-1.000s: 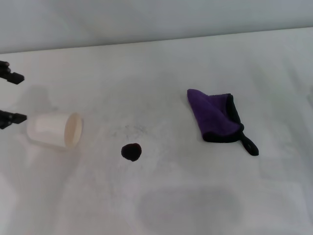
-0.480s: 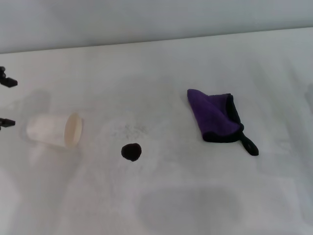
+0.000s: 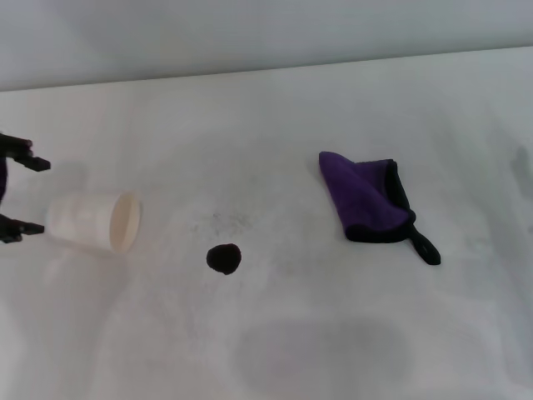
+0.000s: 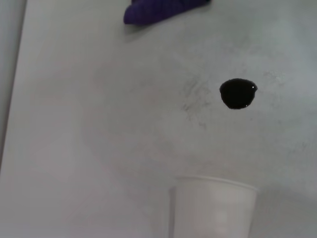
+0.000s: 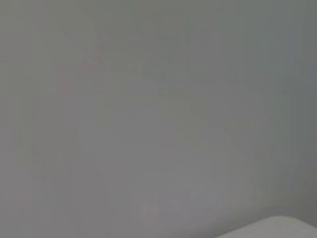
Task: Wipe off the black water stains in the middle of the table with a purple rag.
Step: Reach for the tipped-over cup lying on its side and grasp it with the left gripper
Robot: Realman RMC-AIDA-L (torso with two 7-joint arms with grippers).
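Note:
The black water stain [image 3: 224, 258] is a small glossy blot near the middle of the white table [image 3: 275, 117]. It also shows in the left wrist view [image 4: 238, 93]. The purple rag [image 3: 364, 197] lies folded to the right of the stain, black loop tail pointing to the near right; one corner of it shows in the left wrist view [image 4: 158, 10]. My left gripper [image 3: 32, 195] is open at the far left edge, its fingertips on either side of the base of a lying paper cup. My right gripper is out of view.
A white paper cup [image 3: 92, 222] lies on its side left of the stain, mouth facing the stain; it also shows in the left wrist view [image 4: 213, 208]. A faint grey speckled smudge [image 3: 226, 220] sits just beyond the stain. The right wrist view shows a grey surface and a pale rounded edge at the bottom right.
My left gripper drew back to the left, then came right and nearer, to the cup's base. The cup, rag and stain have not moved.

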